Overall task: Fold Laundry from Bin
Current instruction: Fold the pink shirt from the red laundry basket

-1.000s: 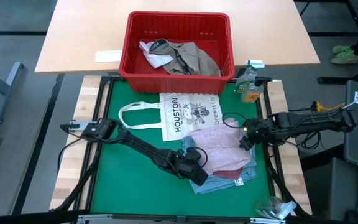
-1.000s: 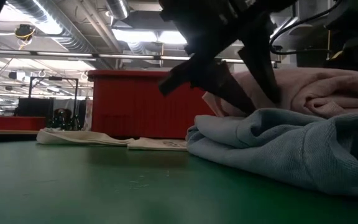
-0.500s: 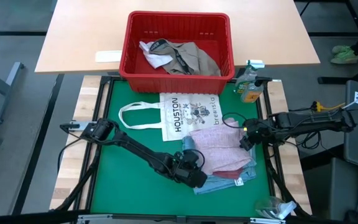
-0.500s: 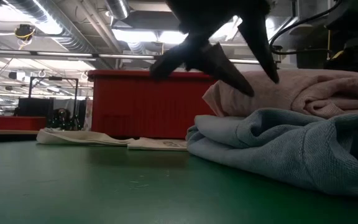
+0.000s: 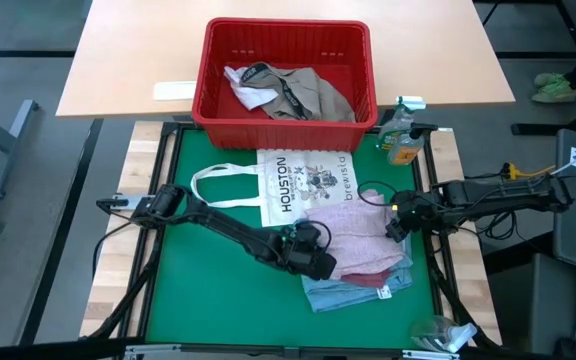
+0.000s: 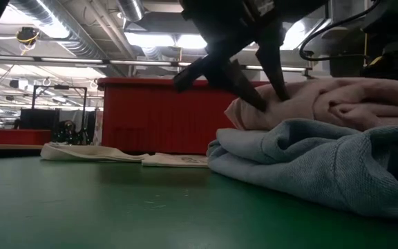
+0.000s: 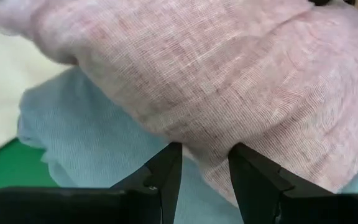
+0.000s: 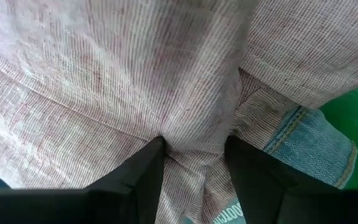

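The left gripper (image 5: 320, 262) sits at the 9 o'clock edge of the folded stack on the green mat (image 5: 208, 300), its two dark fingers (image 7: 165, 177) spread apart with a fold of the pale pink garment (image 5: 353, 238) bulging between them; blue cloth shows below in the gap, and the gripper is only touching that edge rather than grasping it. From table height the same fingers (image 6: 244, 83) press down into the pink roll (image 6: 323, 100) from above.

The right gripper (image 5: 396, 224) is at the 3 o'clock side of the same pink garment, fingers (image 8: 143, 177) wide and bearing on a pinched ridge of the pink weave (image 8: 135, 74) that rises between them, so it is grasping pink cloth.

Under the pink piece lies a maroon layer (image 5: 368, 279), and under that a light blue garment (image 5: 343, 296) whose edge sticks out toward 6 o'clock; its blue hem (image 8: 306, 140) shows in the right wrist view.

At 12 o'clock from the stack, touching it, lies the flat white HOUSTON tote bag (image 5: 293, 185) with its handle loop toward 9 o'clock. Beyond that, at 12 o'clock, stands the red bin (image 5: 286, 115) on the wooden table (image 5: 128, 60), holding a khaki-grey garment (image 5: 313, 95) and a white piece (image 5: 246, 88). A small bottle (image 5: 401, 140) stands at 1 o'clock of the stack, just beside the bin's corner.
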Motion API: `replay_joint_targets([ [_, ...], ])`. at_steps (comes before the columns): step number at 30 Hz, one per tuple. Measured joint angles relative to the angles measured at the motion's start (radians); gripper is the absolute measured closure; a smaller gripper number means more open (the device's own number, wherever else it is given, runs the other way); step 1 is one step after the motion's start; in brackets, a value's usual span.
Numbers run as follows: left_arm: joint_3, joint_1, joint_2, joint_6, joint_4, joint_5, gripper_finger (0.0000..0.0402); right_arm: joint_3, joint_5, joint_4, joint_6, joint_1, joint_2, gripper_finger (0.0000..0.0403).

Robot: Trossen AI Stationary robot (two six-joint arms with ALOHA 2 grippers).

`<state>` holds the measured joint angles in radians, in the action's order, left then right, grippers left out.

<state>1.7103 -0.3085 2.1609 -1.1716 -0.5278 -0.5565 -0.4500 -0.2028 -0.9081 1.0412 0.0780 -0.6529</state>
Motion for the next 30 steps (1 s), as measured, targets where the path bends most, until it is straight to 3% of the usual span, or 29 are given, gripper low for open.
replay_joint_targets([
  [6,0.0,0.003,0.009,0.104,-0.003,0.045,0.0276,0.0,-0.001,0.0,0.0,0.0,0.0,0.0228],
  [16,0.0,0.05,0.009,0.07,-0.001,0.059,0.0276,0.0,-0.057,-0.001,-0.018,0.0,0.0,0.0228],
  [19,0.0,0.069,0.009,0.07,0.0,0.103,0.0276,0.0,-0.062,-0.001,-0.029,0.0,0.0,0.0236],
  [24,0.0,0.083,0.009,0.084,0.001,0.165,0.0294,0.0,-0.062,0.027,-0.043,0.0,0.001,0.0285],
  [30,0.0,0.084,0.009,0.161,0.008,0.157,0.0364,-0.03,-0.061,0.037,-0.067,0.0,0.001,0.0379],
])
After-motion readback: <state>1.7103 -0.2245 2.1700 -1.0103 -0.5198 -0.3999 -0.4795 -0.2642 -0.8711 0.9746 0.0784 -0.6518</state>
